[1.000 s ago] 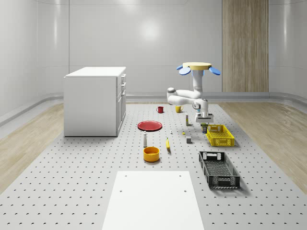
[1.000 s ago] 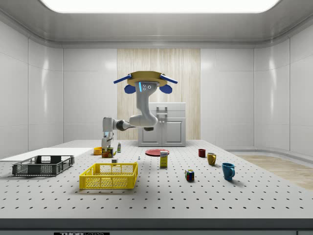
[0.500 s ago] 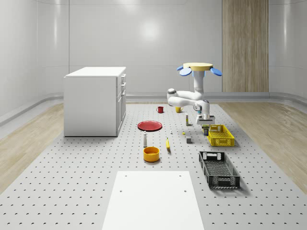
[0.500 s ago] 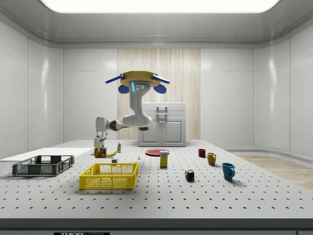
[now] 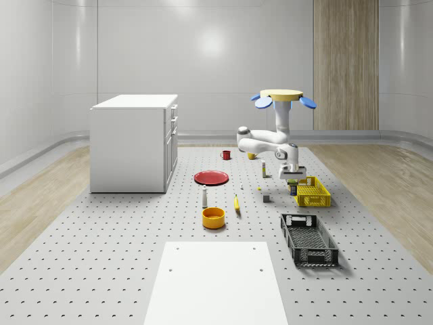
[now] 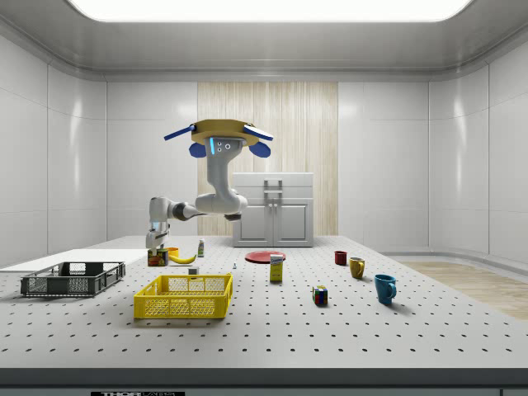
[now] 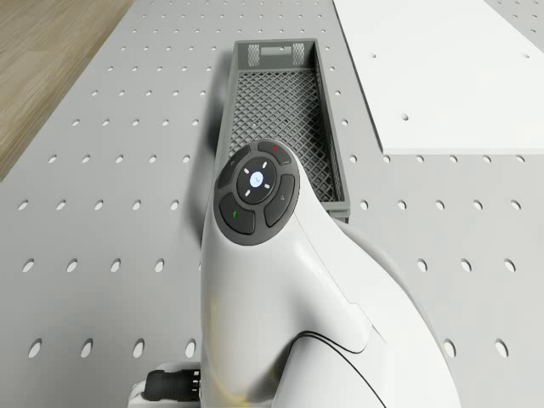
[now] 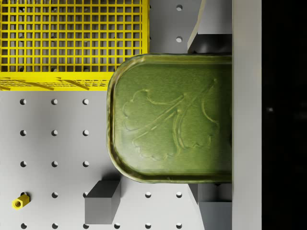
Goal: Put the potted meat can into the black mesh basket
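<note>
Drone (image 5: 281,95) hovers above tabletop (image 5: 135,257), behind black mesh basket (image 5: 308,238), arm reaching down toward it. End effector (image 6: 157,251) clamps potted meat can (image 8: 172,117), held clear of surface beside yellow basket (image 5: 310,191) for carrying. Black mesh basket lies ahead, well apart; can not yet over it.

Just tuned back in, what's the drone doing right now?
The drone hovers above the perforated table, arm reaching down, and its end effector is shut on the potted meat can, held just above the table surface. The can hangs beside the yellow basket, at its end nearer the black mesh basket, which sits nearer the whole-scene camera. Nothing can be seen in the black mesh basket.
</note>
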